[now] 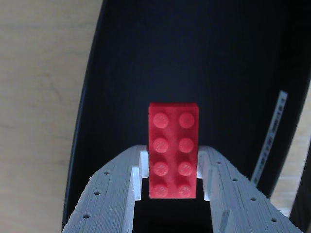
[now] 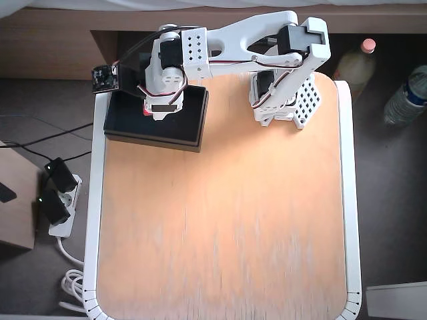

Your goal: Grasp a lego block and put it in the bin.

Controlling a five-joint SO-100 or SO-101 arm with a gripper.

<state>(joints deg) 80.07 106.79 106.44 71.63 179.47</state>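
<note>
1. Gripper [image 1: 173,187]: in the wrist view its two white fingers enter from the bottom edge and converge on the lego block [image 1: 173,145]. Their inner faces touch the block's two long sides near its lower end. The gripper is clamped on the block.
2. Lego block: bright red, two studs wide and four long, studs facing the wrist camera. Its upper half projects beyond the fingertips.
3. Bin [image 1: 194,63]: its dark interior fills the background behind and around the block in the wrist view, so the block is positioned over the bin. Whether the block touches the bin floor cannot be determined.
4. A pale strip [image 1: 270,138] runs along the bin's right side in the wrist view.
5. Overhead view: the bin [image 2: 180,137] is a black rectangular tray resting on the table [image 2: 227,220] at its upper left corner, just inside the left edge.
6. Overhead view: the white arm [image 2: 247,40] reaches left from its base [image 2: 283,100] at the table's top edge. Its wrist section covers the upper middle of the bin.
7. Overhead view: only a small red patch of the block [image 2: 145,112] shows at the left side of the wrist section.
8. Off the table, overhead view: a power strip [image 2: 57,200] with cables lies on the floor at left. Two bottles [image 2: 407,97] stand at upper right.
</note>
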